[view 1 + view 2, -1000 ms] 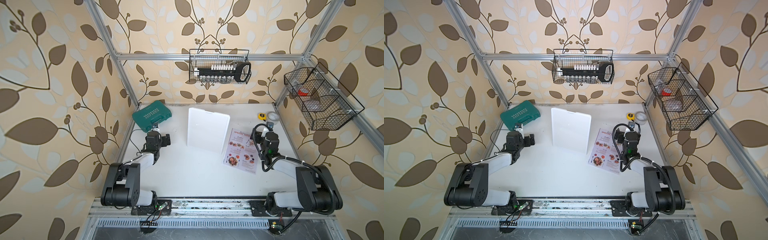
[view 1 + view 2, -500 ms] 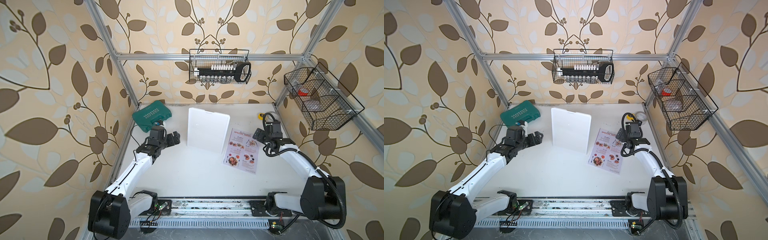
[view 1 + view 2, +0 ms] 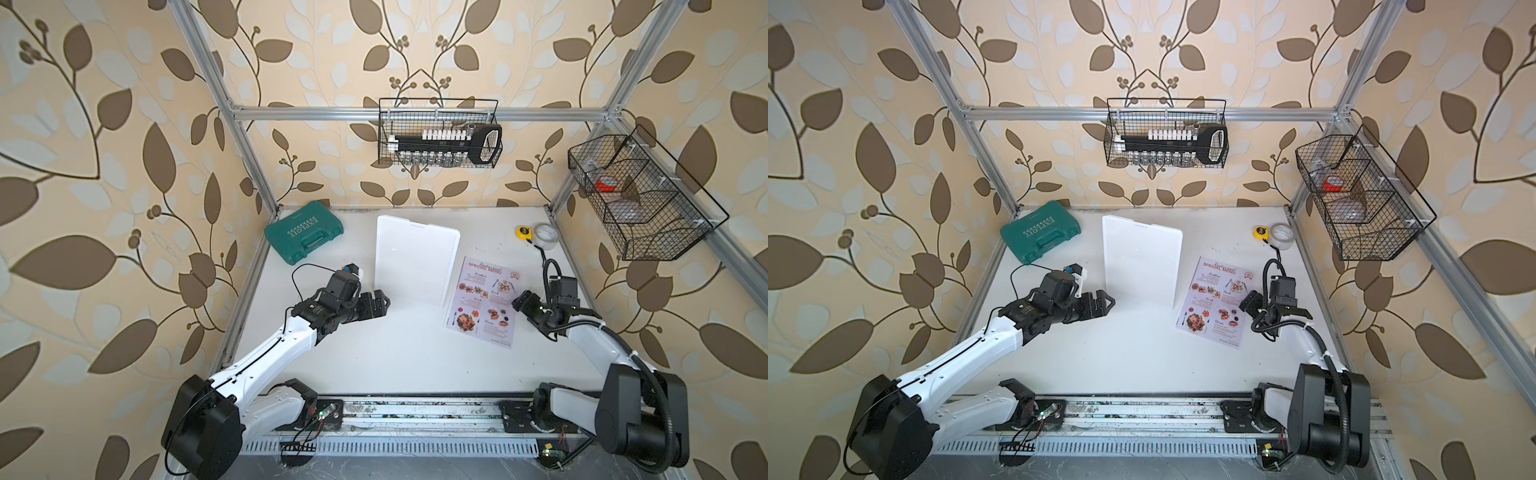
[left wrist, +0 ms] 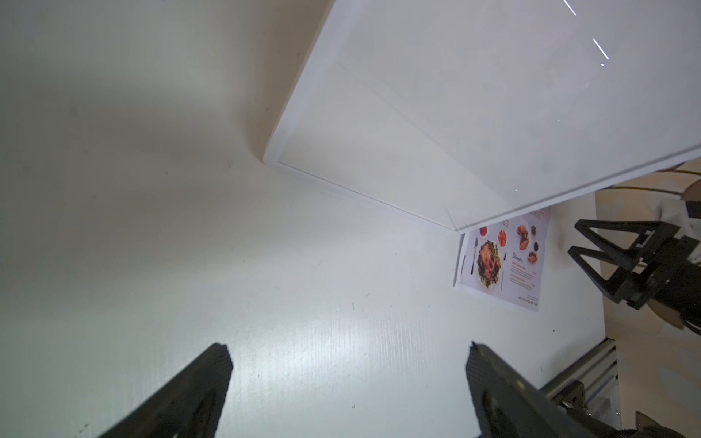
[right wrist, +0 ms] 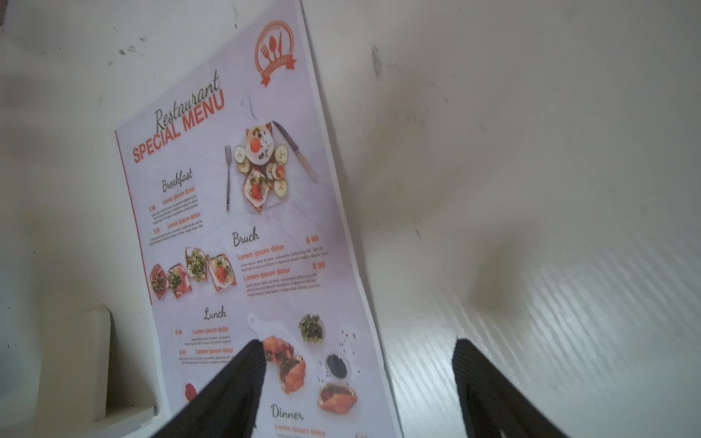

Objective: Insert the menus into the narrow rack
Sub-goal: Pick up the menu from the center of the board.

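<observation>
Both grippers have come nearer the front edge of the table | left gripper [image 4: 349,347] now close to the near corner of the narrow rack [image 3: 415,257], jaws wide apart, nothing held | right gripper [image 5: 360,343] came to the right edge of the menus [image 3: 484,303], jaws apart, one over the paper, one over the table [image 3: 395,357] | menus lie flat just beside the standing rack

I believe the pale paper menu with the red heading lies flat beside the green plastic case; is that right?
Not quite: in both top views the paper menu lies flat beside the upright frosted-white plastic holder; the green plastic case sits beyond it.
</observation>
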Robot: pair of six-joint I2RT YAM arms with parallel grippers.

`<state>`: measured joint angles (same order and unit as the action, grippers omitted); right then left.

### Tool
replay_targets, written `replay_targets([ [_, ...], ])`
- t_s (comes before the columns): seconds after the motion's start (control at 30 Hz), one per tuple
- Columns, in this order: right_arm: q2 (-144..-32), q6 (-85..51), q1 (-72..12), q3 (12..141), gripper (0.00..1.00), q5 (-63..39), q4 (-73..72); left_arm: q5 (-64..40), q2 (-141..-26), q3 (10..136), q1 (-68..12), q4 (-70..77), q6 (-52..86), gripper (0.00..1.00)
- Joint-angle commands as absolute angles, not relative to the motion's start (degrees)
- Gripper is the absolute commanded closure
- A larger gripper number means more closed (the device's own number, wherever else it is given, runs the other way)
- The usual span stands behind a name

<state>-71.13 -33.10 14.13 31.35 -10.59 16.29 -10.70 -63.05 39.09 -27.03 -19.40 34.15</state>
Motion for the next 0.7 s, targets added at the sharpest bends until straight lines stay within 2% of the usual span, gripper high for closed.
replay_targets([
  [0.0,-75.1,-30.9,16.4,32.7,0.26,-17.6,10.8,-10.9,-64.5,41.8,-27.2,-17.3,35.2,0.01],
  [0.17,-78.2,-30.7,16.5,33.7,0.32,-20.7,7.8,-10.7,-66.5,43.2,-27.2,-16.9,35.4,0.01],
  [0.43,-84.0,-31.2,16.5,33.4,0.37,-23.8,5.6,-10.3,-66.3,42.9,-27.2,-17.3,35.1,0.01],
  [0.67,-80.5,-32.6,16.1,32.6,0.39,-28.6,4.0,-9.7,-65.9,41.7,-27.2,-16.9,35.5,0.01],
])
